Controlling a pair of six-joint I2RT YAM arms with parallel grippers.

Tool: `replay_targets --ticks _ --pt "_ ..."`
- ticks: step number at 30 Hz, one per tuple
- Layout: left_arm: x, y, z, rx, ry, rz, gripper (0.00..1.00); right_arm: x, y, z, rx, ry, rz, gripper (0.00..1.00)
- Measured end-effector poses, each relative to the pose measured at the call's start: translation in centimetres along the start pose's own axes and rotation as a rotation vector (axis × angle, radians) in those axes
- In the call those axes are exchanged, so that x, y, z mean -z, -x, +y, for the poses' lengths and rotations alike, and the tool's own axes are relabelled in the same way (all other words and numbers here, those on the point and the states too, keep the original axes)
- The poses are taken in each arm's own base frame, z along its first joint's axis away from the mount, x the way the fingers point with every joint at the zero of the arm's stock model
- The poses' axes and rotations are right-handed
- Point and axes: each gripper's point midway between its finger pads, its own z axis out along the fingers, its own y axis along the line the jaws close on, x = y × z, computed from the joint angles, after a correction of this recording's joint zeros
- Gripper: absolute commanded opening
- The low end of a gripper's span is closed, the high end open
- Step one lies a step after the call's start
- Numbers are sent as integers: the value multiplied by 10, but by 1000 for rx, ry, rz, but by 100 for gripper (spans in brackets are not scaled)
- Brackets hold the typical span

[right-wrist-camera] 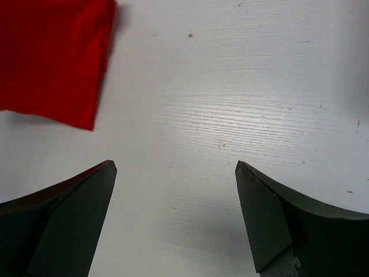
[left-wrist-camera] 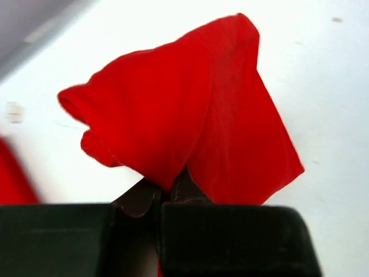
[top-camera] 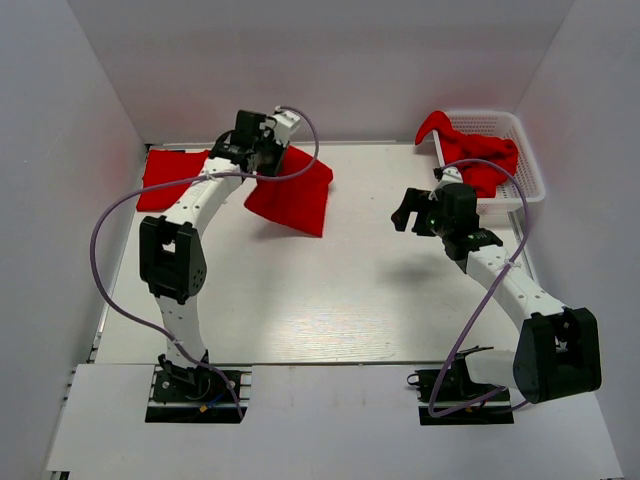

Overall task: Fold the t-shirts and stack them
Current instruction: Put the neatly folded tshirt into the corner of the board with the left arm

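My left gripper [top-camera: 268, 150] is shut on a folded red t-shirt [top-camera: 292, 194] and holds it up by one edge at the back left, so it hangs down to the table. In the left wrist view the shirt [left-wrist-camera: 190, 109] drapes from my pinched fingertips [left-wrist-camera: 184, 187]. Another folded red t-shirt [top-camera: 168, 178] lies flat at the far left. More red t-shirts [top-camera: 480, 158] sit crumpled in the white basket [top-camera: 528, 165]. My right gripper [top-camera: 410, 212] is open and empty above bare table; the held shirt's corner [right-wrist-camera: 55, 57] shows in its view.
White walls enclose the table on the left, back and right. The basket stands against the back right corner. Purple cables loop beside each arm.
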Motion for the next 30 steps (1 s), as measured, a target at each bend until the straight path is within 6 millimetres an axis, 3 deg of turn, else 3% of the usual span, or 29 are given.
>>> replay_targets --ticks 4,20,30 --pt "8 8 37 -43 74 3 0 0 1 0 -3 1 -3 90" --pt "45 -14 157 -119 238 109 0 -4 8 3 -25 7 -14 90" --pt "72 -26 201 -113 289 121 0 -18 9 5 -29 14 10 90"
